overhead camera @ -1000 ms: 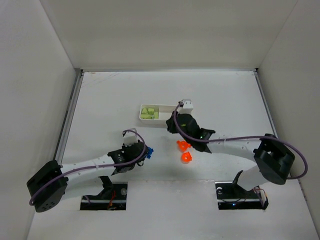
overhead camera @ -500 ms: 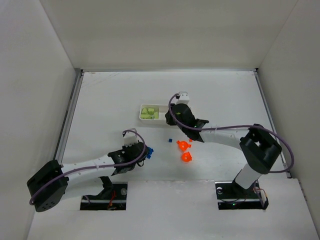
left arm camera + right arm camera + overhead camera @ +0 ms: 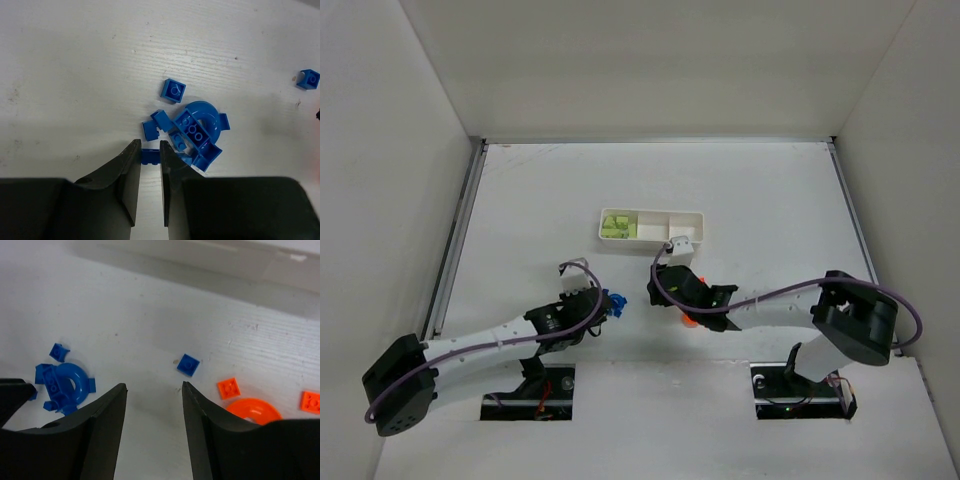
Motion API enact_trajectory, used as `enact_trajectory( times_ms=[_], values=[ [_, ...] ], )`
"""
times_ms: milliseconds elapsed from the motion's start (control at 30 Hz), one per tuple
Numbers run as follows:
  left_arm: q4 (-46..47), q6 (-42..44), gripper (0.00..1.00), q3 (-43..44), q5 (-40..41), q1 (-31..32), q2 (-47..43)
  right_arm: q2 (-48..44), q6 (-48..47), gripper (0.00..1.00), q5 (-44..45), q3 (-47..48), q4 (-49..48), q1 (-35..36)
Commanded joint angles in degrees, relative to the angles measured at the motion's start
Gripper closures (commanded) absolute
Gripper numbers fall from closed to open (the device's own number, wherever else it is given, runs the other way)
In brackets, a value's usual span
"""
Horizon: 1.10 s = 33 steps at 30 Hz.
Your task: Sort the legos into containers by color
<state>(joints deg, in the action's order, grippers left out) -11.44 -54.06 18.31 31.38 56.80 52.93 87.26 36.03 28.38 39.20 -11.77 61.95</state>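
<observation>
Swung back from the white tray (image 3: 660, 211), the right gripper (image 3: 153, 386) hangs open and empty above a stray blue brick (image 3: 188, 364), while the left gripper (image 3: 149, 146) pinches a blue bit (image 3: 150, 156) at the blue pile (image 3: 196, 131); next, I'd judge, lift it trayward.

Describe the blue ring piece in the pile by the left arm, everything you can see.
The blue ring is glossy plastic, round with an open middle, lying flat on the white table. A studded blue plate lies across one side, and small blue bricks crowd its edge. The left gripper is beside the pile, jaws pinching a separate small brick, not the ring.
</observation>
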Motion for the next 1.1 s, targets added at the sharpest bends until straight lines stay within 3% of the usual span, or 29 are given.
enact_trajectory(
  times_ms=[0, 233, 600, 867, 1067],
  values=[
    [-4.11, -0.69, 0.92, 1.47, 2.46, 0.46, -2.56, -1.58, 2.99, 0.46, 3.7, -0.35, -0.27, 1.02],
    [-8.24, 0.18, 0.93, 4.98, 4.57, 0.9, -8.8, 3.26, 3.52, 0.5, 3.43, 1.4, -0.18, 0.32],
    [-6.14, 5.1, 0.92, 11.49, 6.07, 1.08, -9.69, 8.27, 3.78, 0.55, 5.01, 4.3, -0.8, -2.23],
    [-1.92, 7.74, 0.92, 13.86, 5.45, 0.46, -6.61, 8.72, 3.96, 0.75, 5.37, 4.13, -0.97, -2.41],
    [2.65, 10.55, 0.92, 17.2, 4.4, 0.03, -1.52, 1.61, 2.65, 0.8, 6.42, 3.34, -1.06, -2.32]
  ],
)
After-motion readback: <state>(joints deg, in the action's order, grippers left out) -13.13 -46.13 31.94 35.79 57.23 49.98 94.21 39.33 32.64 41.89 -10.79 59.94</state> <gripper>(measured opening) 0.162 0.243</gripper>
